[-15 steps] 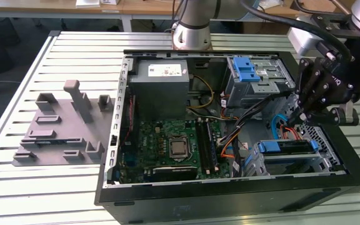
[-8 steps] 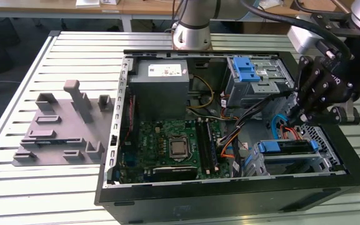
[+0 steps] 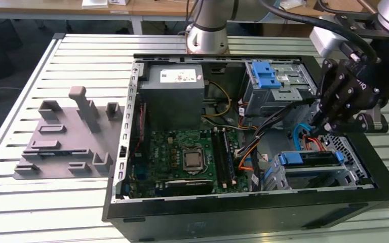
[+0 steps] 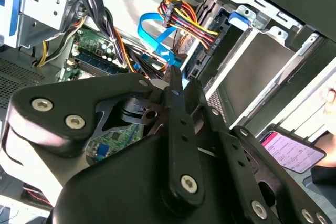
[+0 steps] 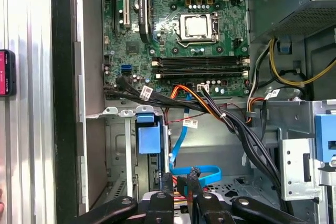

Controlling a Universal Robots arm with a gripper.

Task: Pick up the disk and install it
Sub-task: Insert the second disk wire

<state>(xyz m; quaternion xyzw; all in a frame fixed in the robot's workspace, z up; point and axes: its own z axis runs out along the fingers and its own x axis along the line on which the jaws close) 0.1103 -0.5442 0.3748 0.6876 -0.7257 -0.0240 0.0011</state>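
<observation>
Exterior view, right of frame: your tool (image 3: 326, 126), fingers slightly open and empty, hangs just above the disk (image 3: 309, 158) already seated in its cage (image 3: 348, 174).

Arm (image 3: 206, 25): silver-grey tube w/ grey joint caps, black cable looped upper right of frame. Gripper (image 3: 323, 129): matte black linkage bars, silver screw heads, narrow black fingers (image 5: 164, 184).

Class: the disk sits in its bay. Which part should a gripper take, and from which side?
Probably the blue tab at the disk's exposed edge, coming from above: the disk sits sunk in the cage, whose metal walls cover its broad faces, leaving that upper edge reachable.
</observation>
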